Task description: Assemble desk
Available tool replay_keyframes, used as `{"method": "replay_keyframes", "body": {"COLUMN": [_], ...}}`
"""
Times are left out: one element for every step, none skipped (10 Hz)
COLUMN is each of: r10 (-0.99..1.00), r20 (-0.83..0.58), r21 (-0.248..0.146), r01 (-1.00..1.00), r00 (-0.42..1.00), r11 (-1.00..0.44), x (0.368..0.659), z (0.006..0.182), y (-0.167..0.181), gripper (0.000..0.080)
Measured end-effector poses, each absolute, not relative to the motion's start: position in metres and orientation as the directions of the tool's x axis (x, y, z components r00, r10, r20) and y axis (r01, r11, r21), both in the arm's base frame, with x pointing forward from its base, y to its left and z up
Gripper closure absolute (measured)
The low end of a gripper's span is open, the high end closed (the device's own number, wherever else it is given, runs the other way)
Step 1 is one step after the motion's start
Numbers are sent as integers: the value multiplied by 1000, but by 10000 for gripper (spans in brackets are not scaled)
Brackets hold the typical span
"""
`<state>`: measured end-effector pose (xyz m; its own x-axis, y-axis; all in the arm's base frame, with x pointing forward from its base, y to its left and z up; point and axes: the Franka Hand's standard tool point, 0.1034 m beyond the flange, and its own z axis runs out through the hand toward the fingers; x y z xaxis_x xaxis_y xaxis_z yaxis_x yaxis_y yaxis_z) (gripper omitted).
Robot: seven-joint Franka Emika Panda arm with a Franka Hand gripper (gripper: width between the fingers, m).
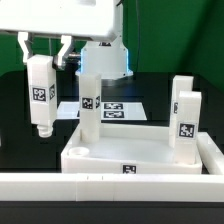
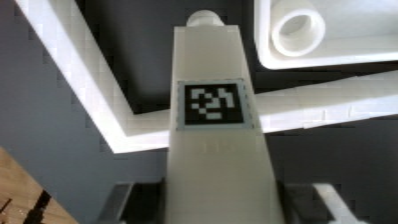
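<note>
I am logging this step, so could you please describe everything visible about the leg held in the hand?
The leg is a white, smooth, plastic-looking square post with black-and-white square tags on at least two faces and a rounded peg at its lower end. It hangs upright, clamped at its top by the hand, above the black table at the exterior view's left, clear of the desk panel. Only the fingers touch it.

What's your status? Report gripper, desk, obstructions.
Gripper shut on leg, held upright above table. Desk panel has three legs standing in it. No obstruction visible.
</note>
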<state>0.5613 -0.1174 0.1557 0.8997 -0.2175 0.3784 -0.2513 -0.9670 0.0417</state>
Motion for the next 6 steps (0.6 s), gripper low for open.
{"method": "replay_keyframes", "body": {"r10": [-169, -162, -161, -164, -178, -176], "r20": [384, 382, 387, 378, 384, 382], "r21": [54, 45, 39, 35, 32, 32], "r01": [-205, -194, -190, -191, -205, -204], "r00": [908, 910, 908, 911, 906, 907], "r11": [-977, -980, -981, -981, -978, -979], "x": [567, 574, 581, 580, 581, 581], "z": [159, 163, 164, 163, 164, 163], "y": [-113, -105, -96, -95, -91, -91], "gripper": [509, 509, 509, 509, 509, 509]}}
